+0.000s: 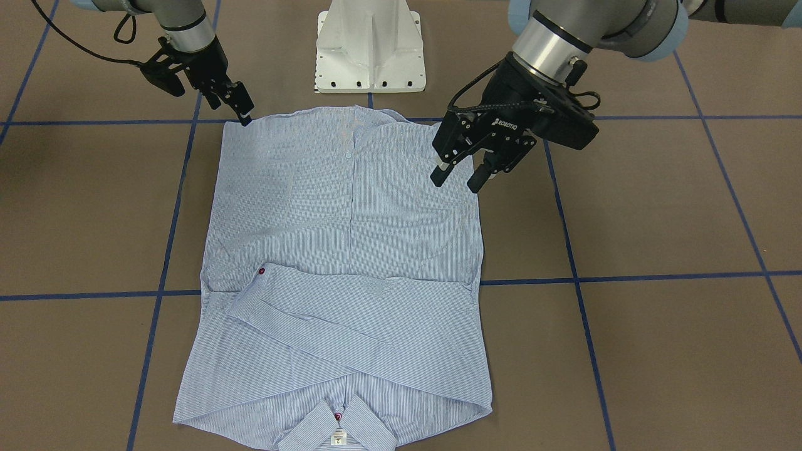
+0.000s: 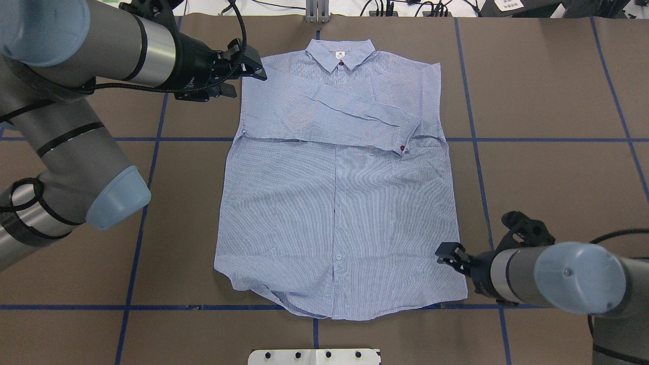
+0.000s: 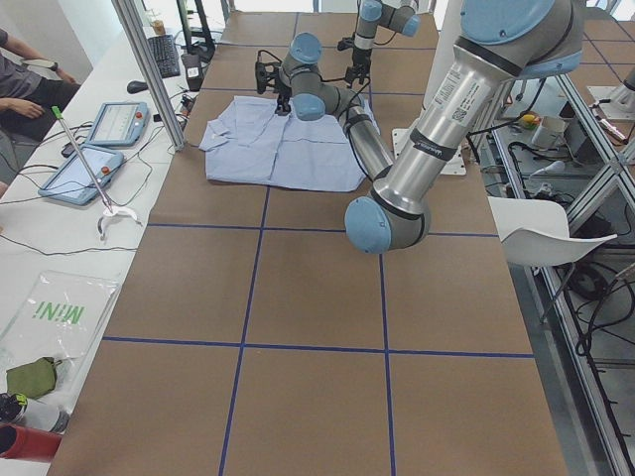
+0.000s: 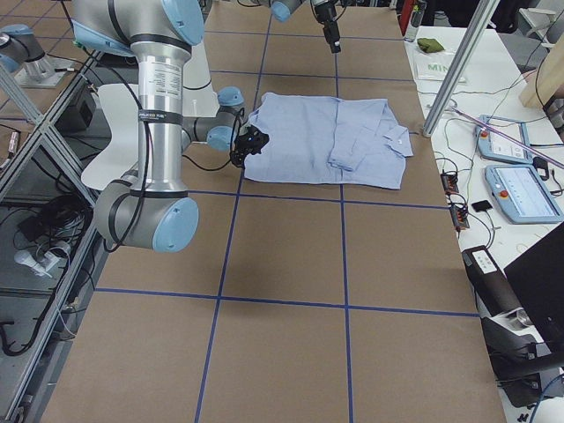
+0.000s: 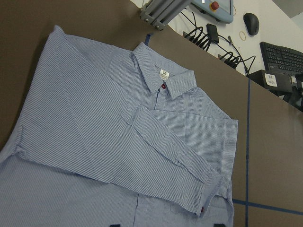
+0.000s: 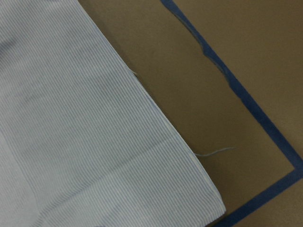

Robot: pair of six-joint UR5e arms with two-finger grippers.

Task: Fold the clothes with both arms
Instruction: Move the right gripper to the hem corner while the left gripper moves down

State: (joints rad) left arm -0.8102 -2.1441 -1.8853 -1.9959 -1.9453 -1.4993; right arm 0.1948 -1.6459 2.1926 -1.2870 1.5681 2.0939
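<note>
Hovering spread and empty, the left hand (image 1: 456, 176) overlooks the finely striped shirt (image 1: 351, 213); the right hand (image 1: 243, 116) is open, though how far cannot be judged.

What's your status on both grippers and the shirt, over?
Left gripper open, empty, hovering over a shoulder. Right gripper low at hem corner, jaws open, how far unclear. Shirt flat, buttoned side up, sleeves folded in. Nothing lying on it.

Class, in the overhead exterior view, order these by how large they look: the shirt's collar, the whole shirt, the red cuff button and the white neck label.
Largest: the shirt.
Next: the collar.
Last: the neck label and the red cuff button. Both are tiny specks, too alike to rank.
</note>
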